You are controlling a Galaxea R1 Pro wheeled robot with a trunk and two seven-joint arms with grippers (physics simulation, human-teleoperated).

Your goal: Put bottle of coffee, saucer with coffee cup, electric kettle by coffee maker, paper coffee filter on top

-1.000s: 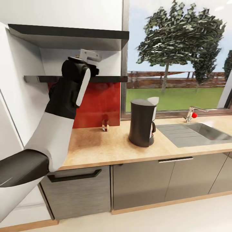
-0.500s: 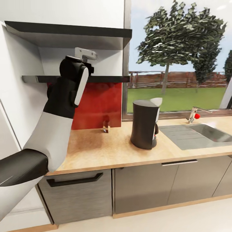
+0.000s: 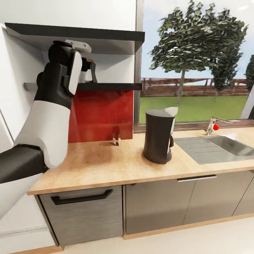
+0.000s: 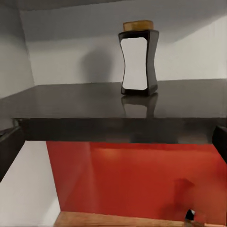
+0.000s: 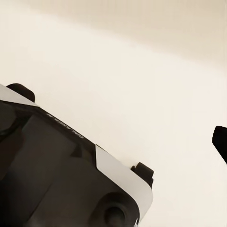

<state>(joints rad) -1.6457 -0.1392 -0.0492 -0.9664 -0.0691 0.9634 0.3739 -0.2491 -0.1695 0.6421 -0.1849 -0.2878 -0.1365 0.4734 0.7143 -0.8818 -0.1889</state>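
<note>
Left wrist view: bottle of coffee (image 4: 138, 57) stands upright on the kitchen shelf (image 4: 118, 106), well back from the front edge, w/ left end effector's dark fingers (image 4: 9, 149) at the frame edges, spread wide & apart from it. Head view: left end effector (image 3: 90, 70) at shelf height, above the red panel (image 3: 100, 114). Coffee maker (image 3: 158, 135) on worktop (image 3: 116, 158), near sink (image 3: 218, 146). Right end effector: can't tell its state.

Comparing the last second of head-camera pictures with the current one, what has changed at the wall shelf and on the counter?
The left arm has risen and swung leftward, so its left gripper now sits at the thin dark grey wall shelf, open and facing the small dark bottle with white label and yellow cap, not yet holding it. The view also shifted slightly early on. The tall dark grey coffee maker stayed put on the light wood-grain countertop.
</note>
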